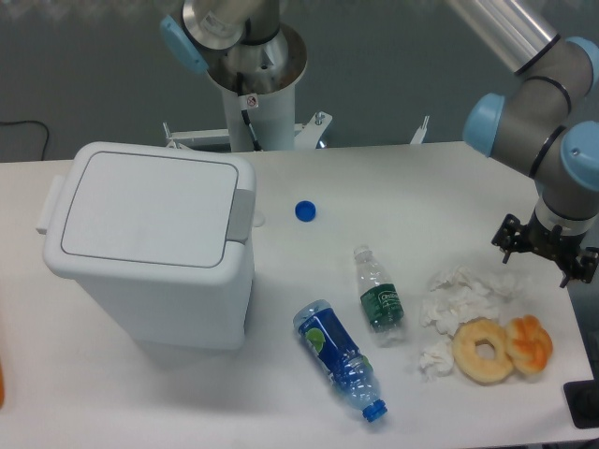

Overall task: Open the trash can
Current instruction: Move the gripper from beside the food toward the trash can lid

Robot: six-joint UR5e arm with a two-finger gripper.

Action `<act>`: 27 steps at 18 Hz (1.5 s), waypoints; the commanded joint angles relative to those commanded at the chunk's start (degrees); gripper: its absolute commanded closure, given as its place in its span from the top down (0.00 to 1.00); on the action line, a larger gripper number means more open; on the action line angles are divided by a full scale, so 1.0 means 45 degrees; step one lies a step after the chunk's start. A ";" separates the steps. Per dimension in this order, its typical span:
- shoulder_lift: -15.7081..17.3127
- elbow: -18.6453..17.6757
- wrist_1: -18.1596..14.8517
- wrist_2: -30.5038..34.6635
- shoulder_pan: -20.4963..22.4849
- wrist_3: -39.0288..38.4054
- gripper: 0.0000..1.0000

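Blue bottle (341, 359) lies lower-left of the gripper (546, 248), which hangs over the tabletop's (374, 187) right edge, jaws unreadable, while the trash can (150, 243), lid shut, sits far across to its left, grey tab (242, 213) facing the gripper.

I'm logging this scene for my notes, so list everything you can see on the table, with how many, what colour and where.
trash can: one, white, lid shut, left side of table
bottle cap: one, blue, loose, right of the trash can
clear bottle: one, green label, no cap, lying at centre
blue bottle: one, blue label and cap, lying near the front edge
tissues: crumpled pile, white, right of the bottles
donut and bread roll: one each, tan and orange, front right
gripper: one, black, above the table's right edge; open or shut unclear
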 joint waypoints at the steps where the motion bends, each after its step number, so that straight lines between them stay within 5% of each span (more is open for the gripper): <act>1: 0.0312 -0.0369 -0.0020 0.0136 0.0078 0.0000 1.00; 3: 0.0957 -0.1073 -0.0079 0.0449 0.0408 0.0001 1.00; 9: 0.1817 -0.1504 -0.0839 0.0450 0.0352 -0.1558 1.00; 16: 0.4081 -0.3320 -0.1621 0.0509 0.0781 -0.2128 1.00; 18: 0.4609 -0.3361 -0.2360 0.0412 0.0781 -0.2944 1.00; 24: 0.5958 -0.3380 -0.3632 -0.2123 0.0294 -0.5481 0.99; 27: 0.6330 -0.3381 -0.3673 -0.2791 -0.0233 -0.7631 0.74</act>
